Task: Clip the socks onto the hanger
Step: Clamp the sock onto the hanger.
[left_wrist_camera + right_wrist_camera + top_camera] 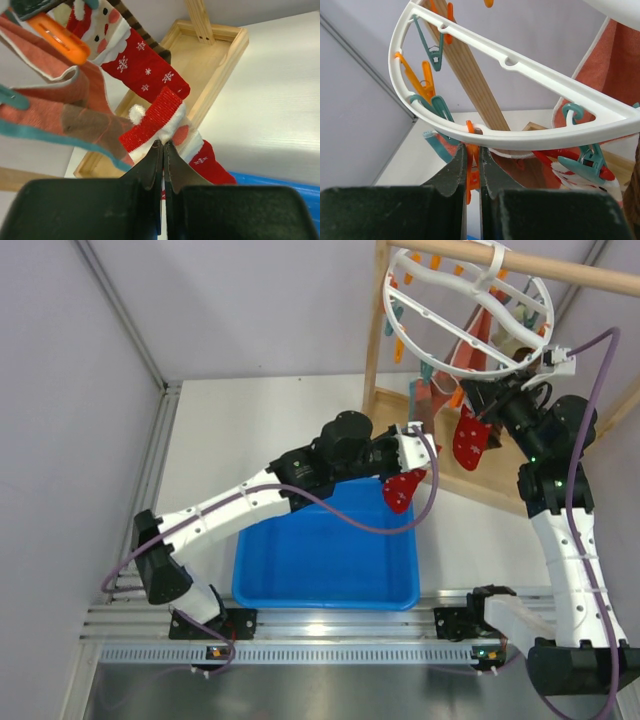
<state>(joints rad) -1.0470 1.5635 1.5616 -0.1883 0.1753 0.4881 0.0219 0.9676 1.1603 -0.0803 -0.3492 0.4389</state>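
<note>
The left pincer [163,146] is clenched on a red Santa sock [156,116], whose cuff stands just above its tips. The right pincer [472,150] squeezes an orange clothespin [471,180] between its tips, just under the hanger [530,70] rim. That smooth pin may slip free and snap closed before the cuff gets in

hanger [540,140] ring cut by top edge | sock [160,116] partly behind left pincer [163,148] | orange clothespin [471,180] partly behind right pincer [471,147]
</note>
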